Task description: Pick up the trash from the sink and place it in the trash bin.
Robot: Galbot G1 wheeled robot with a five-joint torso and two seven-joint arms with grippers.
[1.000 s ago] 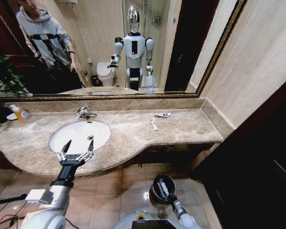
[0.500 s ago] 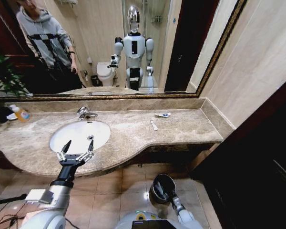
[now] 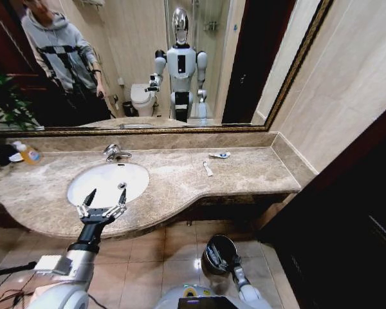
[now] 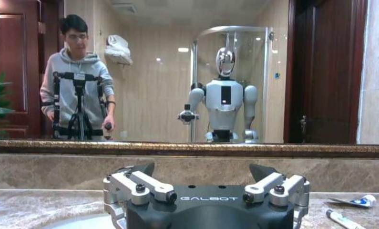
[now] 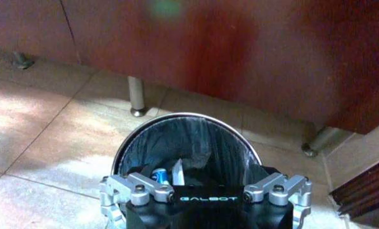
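The white oval sink (image 3: 108, 182) lies in the marble counter, and its rim (image 4: 75, 222) also shows in the left wrist view. My left gripper (image 3: 103, 205) (image 4: 203, 171) hovers open over the sink's front edge, holding nothing. Two pieces of trash lie on the counter to the right of the sink: a white tube (image 3: 208, 168) (image 4: 339, 220) and a sachet with blue markings (image 3: 219, 155) (image 4: 353, 201). On the floor stands the trash bin (image 3: 210, 248) (image 5: 187, 139), black-lined, with small white and blue pieces (image 5: 170, 174) inside. My right gripper (image 3: 226, 262) (image 5: 202, 172) hangs open just over it.
A chrome faucet (image 3: 114, 152) stands behind the sink. A yellow-orange bottle (image 3: 27, 152) sits at the counter's far left beside a plant (image 3: 3, 103). A mirror backs the counter. Cabinet legs (image 5: 136, 98) stand behind the bin, and a dark door (image 3: 354, 219) lies to the right.
My right gripper has drawn back slightly over the bin toward my base. The left arm and the trash on the counter have not moved.
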